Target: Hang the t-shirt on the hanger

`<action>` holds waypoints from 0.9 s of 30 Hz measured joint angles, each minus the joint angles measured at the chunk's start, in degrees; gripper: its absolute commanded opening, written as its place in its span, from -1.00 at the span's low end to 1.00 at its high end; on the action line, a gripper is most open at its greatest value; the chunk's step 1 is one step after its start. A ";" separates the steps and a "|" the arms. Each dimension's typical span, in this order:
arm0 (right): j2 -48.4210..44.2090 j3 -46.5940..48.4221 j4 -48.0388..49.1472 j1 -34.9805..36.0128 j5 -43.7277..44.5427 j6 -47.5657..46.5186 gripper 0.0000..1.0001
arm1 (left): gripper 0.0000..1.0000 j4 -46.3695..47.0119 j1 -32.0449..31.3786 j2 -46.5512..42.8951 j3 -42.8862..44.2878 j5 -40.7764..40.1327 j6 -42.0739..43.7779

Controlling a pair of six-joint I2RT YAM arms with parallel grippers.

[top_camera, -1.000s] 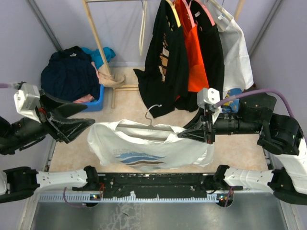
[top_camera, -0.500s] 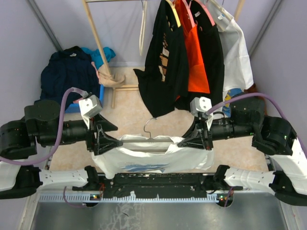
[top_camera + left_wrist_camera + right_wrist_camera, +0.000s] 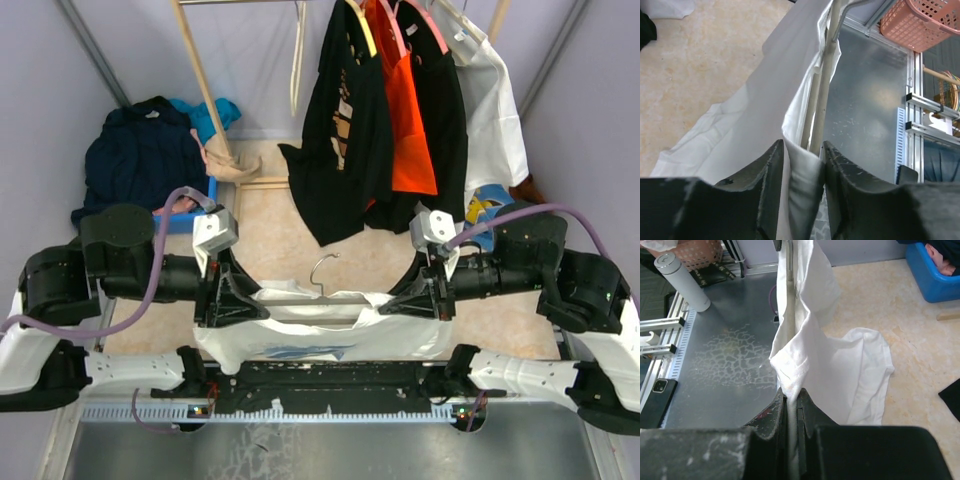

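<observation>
Right gripper (image 3: 790, 400) clamped on hanger (image 3: 823, 100) right end through t-shirt (image 3: 330, 335) fabric; left gripper (image 3: 802, 150) jaws straddle the left fold, can't tell if gripping.

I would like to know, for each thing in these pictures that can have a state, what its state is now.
t-shirt, draped over the hanger, body hanging down.
hanger, held about level, hook up.
left gripper, jaws apart around a t-shirt fold; grip unclear.
right gripper, shut on the hanger end, with cloth.
rack clothes, hanging.
bin, heaped with dark clothes.
</observation>
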 measured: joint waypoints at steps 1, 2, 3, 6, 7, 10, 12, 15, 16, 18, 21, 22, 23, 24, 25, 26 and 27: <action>-0.11 -0.04 0.02 0.00 0.00 0.02 -1.00 | -0.45 0.13 0.00 0.42 0.00 0.13 -0.07; -0.24 -0.22 0.07 0.00 0.02 0.00 -1.00 | -0.75 0.31 0.00 0.90 0.00 0.24 0.00; -0.33 -0.26 -0.13 0.00 0.11 0.00 -1.00 | -0.99 0.35 0.00 1.42 0.00 0.33 0.04; -0.63 -0.57 -1.20 -0.09 1.49 -0.02 -1.00 | -1.00 0.15 -0.42 2.56 0.31 0.94 0.46; -0.79 -0.70 -1.29 -0.09 1.60 -0.02 -1.00 | -1.00 0.00 -0.42 2.69 0.42 0.92 0.44; -1.18 -1.01 -0.66 -0.09 2.08 -0.02 -1.00 | -1.00 -0.11 -0.42 2.99 0.98 0.24 0.48; -1.29 -1.11 -0.17 -0.09 2.69 0.00 -0.93 | -1.00 -0.28 -0.46 3.13 1.44 -0.68 0.50; -1.36 -1.36 0.44 -0.07 3.91 0.09 -0.17 | -1.00 -0.44 -0.70 3.13 2.05 -2.69 0.46; -1.36 -1.36 0.76 -0.07 4.46 0.15 0.00 | -1.00 -0.66 -0.74 3.13 2.29 -3.48 0.37; -1.38 -1.36 1.90 -0.07 5.73 0.37 0.37 | -1.00 -0.63 -0.74 3.13 2.58 -5.64 0.13; -1.62 -1.33 3.34 -0.07 8.83 0.66 0.68 | -1.00 -0.70 -0.76 3.15 3.21 -9.62 -0.42; -1.64 -1.33 3.56 -0.07 9.84 0.85 0.78 | -1.00 -0.76 -0.79 3.13 3.50 -10.73 -0.50; -1.64 -1.31 3.87 -0.07 11.34 1.11 0.88 | -1.00 -1.01 -0.79 3.08 3.80 -11.96 -0.72; -1.64 -1.14 3.98 -0.07 12.90 1.22 0.97 | -1.00 -1.46 -0.79 3.06 4.26 -13.29 -1.03; -1.64 -0.81 3.91 -0.07 14.51 1.57 0.98 | -1.00 -1.84 -0.81 3.02 4.68 -14.56 -1.38; -1.62 -0.42 3.98 -0.07 16.50 1.88 0.99 | -1.00 -2.43 -0.85 3.02 5.25 -15.93 -1.75; -1.62 -0.09 4.00 -0.07 18.01 2.12 0.99 | -1.00 -2.82 -0.94 2.95 5.68 -17.20 -2.12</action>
